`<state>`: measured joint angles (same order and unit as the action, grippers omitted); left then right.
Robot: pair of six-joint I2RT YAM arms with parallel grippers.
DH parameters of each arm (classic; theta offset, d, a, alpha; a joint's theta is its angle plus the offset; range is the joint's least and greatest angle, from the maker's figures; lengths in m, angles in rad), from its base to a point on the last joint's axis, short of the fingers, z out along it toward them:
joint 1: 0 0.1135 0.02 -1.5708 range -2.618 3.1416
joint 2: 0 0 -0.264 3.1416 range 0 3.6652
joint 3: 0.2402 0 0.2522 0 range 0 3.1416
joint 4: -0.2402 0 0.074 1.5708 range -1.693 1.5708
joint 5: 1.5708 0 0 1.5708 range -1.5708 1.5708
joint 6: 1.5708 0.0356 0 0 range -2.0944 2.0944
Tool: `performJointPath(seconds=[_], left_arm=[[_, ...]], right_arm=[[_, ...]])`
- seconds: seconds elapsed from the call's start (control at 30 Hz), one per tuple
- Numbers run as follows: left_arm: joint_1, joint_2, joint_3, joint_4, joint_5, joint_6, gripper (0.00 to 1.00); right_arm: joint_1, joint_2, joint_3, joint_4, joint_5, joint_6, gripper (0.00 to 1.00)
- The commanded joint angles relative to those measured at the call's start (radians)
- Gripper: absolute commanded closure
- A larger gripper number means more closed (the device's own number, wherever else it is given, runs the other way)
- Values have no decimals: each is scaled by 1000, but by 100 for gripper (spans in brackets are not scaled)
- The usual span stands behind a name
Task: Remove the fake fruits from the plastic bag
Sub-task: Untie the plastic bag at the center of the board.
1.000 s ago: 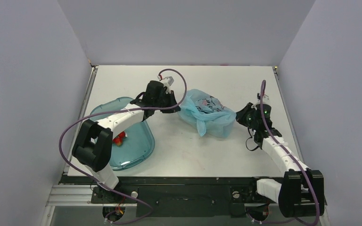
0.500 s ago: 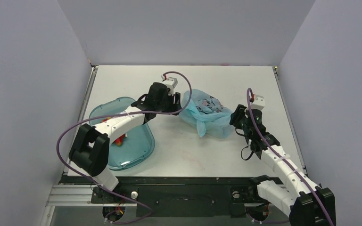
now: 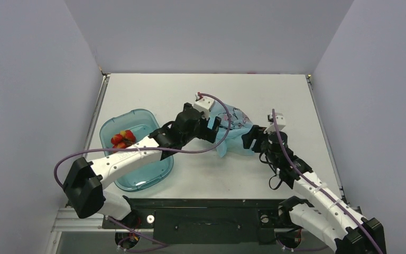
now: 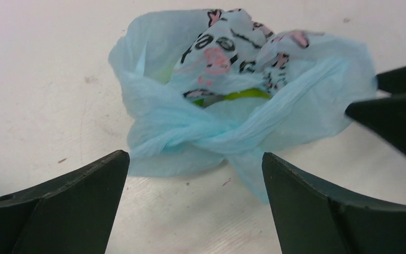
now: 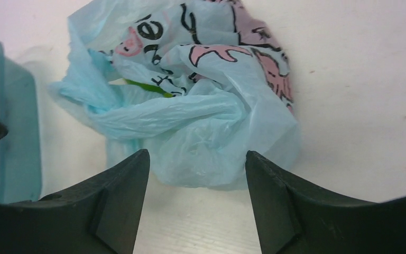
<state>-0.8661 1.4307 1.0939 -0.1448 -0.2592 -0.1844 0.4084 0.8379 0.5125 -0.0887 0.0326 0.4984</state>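
Observation:
The light-blue plastic bag [image 3: 233, 127] lies crumpled on the table, its printed side up. A sliver of green fake fruit [image 4: 243, 95] shows through its mouth, also visible in the right wrist view [image 5: 148, 87]. My left gripper [image 3: 214, 128] stands open at the bag's left side [image 4: 194, 156], the twisted handle just beyond its fingertips. My right gripper [image 3: 249, 138] is open at the bag's right side [image 5: 197, 154], nothing between its fingers. A red berry cluster [image 3: 122, 138] lies in the teal tray [image 3: 161, 172].
The teal tray sits at the table's left, under my left forearm; its edge [image 5: 16, 132] shows in the right wrist view. The right gripper's dark fingers [image 4: 396, 111] reach into the left wrist view. Grey walls enclose the table on three sides.
Both grippers have opened. The left arm has risen a little at the bag's left side. The right arm has moved left to the bag's right side.

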Motion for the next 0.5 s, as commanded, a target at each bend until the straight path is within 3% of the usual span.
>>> performJointPath(seconds=[0.0, 0.1, 0.23, 0.47], left_arm=[[-2, 5, 19, 79, 2, -153, 3], [-2, 83, 86, 58, -8, -196, 3], [-4, 150, 208, -46, -73, -141, 3], [-18, 177, 250, -171, -54, 335, 3]], right_arm=[[134, 10, 50, 50, 78, 63, 37], [159, 9, 27, 73, 127, 106, 31], [149, 26, 4, 128, 92, 137, 28], [-52, 101, -12, 190, -188, 185, 30]])
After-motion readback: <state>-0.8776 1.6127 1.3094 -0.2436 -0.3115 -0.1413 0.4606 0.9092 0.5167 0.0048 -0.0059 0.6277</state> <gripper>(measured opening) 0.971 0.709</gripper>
